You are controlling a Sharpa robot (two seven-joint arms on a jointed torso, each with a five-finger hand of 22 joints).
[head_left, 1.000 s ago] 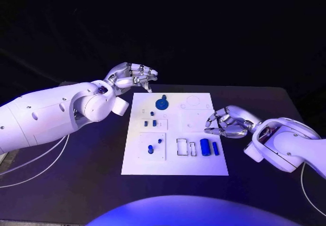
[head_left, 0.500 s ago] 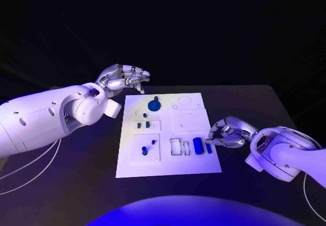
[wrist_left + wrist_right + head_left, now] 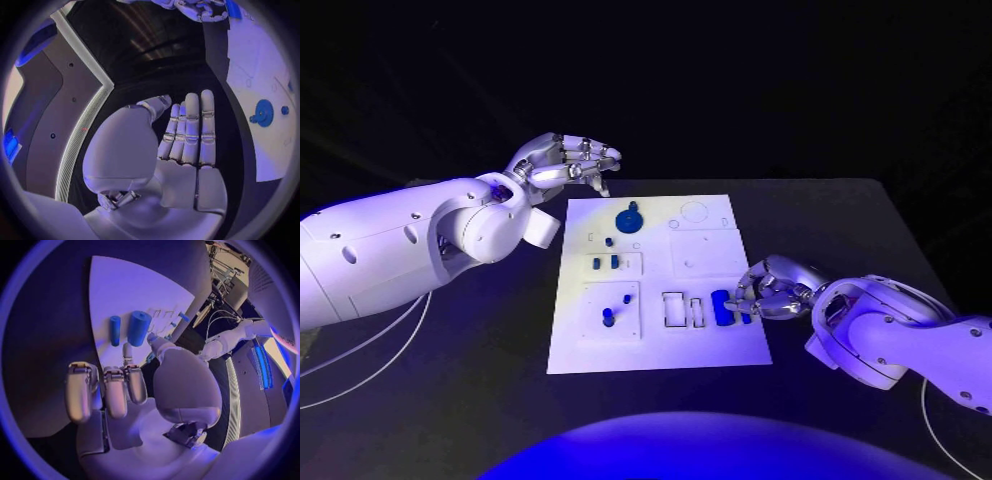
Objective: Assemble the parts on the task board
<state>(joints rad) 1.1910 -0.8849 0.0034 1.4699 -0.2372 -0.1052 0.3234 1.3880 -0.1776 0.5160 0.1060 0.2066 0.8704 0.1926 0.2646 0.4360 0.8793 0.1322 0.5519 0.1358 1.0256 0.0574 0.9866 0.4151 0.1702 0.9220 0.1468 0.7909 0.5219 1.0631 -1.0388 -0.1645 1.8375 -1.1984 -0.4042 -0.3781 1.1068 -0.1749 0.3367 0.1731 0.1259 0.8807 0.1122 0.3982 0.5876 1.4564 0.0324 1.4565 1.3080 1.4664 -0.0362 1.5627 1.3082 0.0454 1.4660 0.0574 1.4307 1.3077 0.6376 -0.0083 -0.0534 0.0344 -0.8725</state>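
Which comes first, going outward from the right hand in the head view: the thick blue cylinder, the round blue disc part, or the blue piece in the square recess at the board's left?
1. Thick blue cylinder, on the board's near right, just beside the right hand.
2. Blue piece in the square recess, near left of the board.
3. Round blue disc part, at the far end.

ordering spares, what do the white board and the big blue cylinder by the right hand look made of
Board: looks like rigid matte white plastic, flat with crisp cut-out slots, though painted metal is possible. Big blue cylinder: probably solid plastic, uniform colour with a soft satin sheen and no seams visible.
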